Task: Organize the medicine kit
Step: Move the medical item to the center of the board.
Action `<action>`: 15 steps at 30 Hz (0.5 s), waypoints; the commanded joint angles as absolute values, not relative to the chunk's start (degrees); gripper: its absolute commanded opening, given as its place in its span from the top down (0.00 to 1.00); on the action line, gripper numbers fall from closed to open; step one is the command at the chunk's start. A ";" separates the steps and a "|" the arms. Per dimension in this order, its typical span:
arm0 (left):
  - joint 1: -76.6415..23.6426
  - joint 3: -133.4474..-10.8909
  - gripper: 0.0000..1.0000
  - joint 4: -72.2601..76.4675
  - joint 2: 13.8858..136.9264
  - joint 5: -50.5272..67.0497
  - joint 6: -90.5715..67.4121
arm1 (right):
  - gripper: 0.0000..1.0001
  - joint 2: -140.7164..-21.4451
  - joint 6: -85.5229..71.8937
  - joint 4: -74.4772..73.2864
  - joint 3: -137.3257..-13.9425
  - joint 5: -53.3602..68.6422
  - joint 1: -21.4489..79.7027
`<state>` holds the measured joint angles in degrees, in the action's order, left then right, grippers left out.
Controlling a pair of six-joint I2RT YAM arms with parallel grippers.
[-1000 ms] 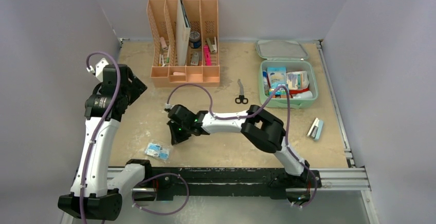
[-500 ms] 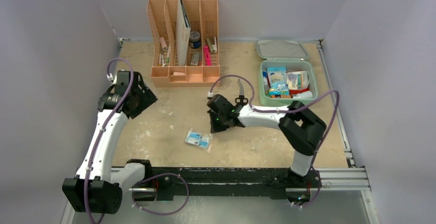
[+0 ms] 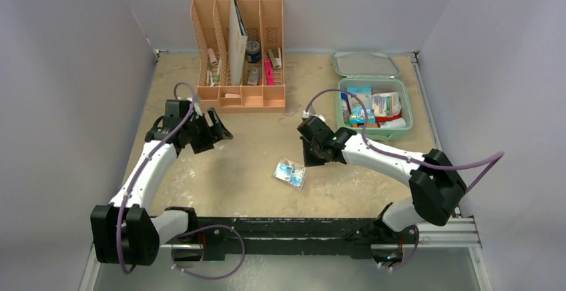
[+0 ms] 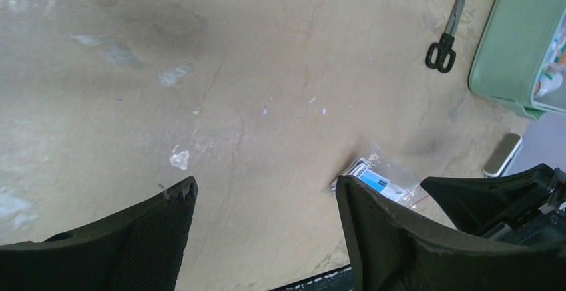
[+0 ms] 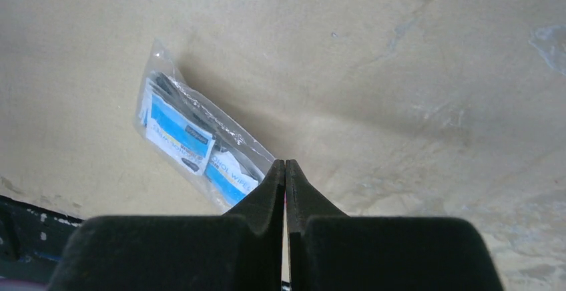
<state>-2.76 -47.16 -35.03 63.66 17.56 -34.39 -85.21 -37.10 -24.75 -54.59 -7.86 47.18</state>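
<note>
My right gripper (image 5: pixel 286 163) has its black fingers pressed together, their tips pinching the corner of a clear bag of alcohol wipes (image 5: pixel 187 131) hanging just over the table (image 3: pixel 247 164). My left gripper (image 4: pixel 265 184) hangs spread, holding nothing. The mint-green medicine kit (image 3: pixel 408 114) sits open at the far right, well apart from the bag.

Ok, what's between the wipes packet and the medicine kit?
The right gripper, shut, and its forearm, in the top view; the left wrist view also shows scissors near the medicine kit.
</note>
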 commanded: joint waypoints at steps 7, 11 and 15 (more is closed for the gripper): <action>-2.99 -44.49 0.20 -25.76 65.69 24.33 -25.31 | 0.90 -86.47 -34.49 -36.57 -59.07 -10.15 47.18; -3.24 -44.06 0.20 -24.74 64.34 26.84 -25.13 | 0.69 -86.48 -30.10 -36.05 -61.60 -8.59 47.34; -3.50 -44.06 0.18 -26.51 62.15 25.27 -24.92 | 0.64 -87.62 -26.13 -33.08 -63.46 -6.18 50.10</action>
